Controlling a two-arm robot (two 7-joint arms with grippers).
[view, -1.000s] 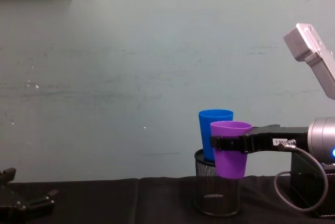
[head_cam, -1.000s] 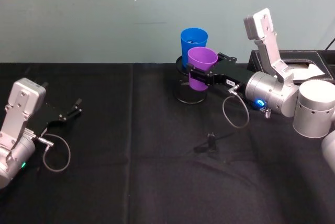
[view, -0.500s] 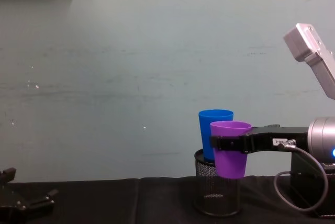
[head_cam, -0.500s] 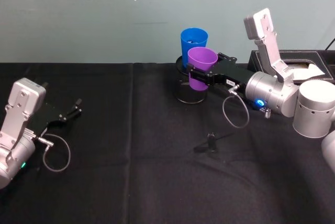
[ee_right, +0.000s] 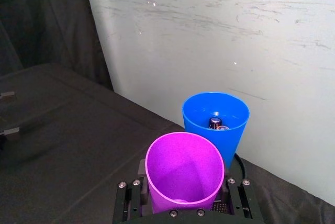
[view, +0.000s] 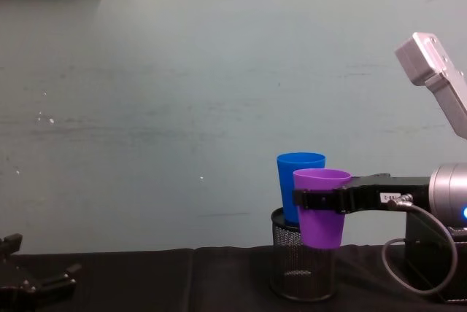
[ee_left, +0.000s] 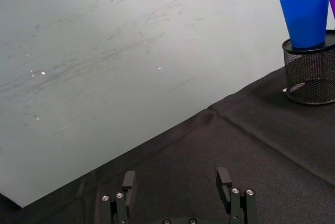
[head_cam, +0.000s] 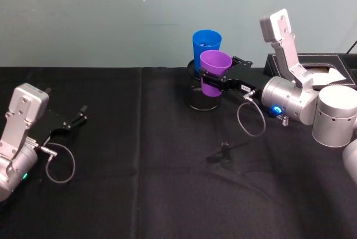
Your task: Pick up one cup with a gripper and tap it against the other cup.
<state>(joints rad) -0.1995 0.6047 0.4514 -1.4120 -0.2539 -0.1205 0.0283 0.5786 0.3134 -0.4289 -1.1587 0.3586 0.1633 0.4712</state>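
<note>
Clamping purple cup (head_cam: 216,62), right gripper (head_cam: 212,78) fingers (head_cam: 207,76); seemingly touching blue cup (head_cam: 205,44). Left gripper (head_cam: 75,118) parked, fingers (ee_left: 224,178) wide.

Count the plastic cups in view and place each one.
2. The purple cup is clamped in the right gripper's jaws, off the table. The blue cup stands on the mesh holder right behind it. The left gripper lies idle, open, at left.

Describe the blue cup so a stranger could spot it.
Near the wall on the black table stands a mesh holder. The blue cup sits on it, behind the purple cup held by the right end effector; it alone is blue.
</note>
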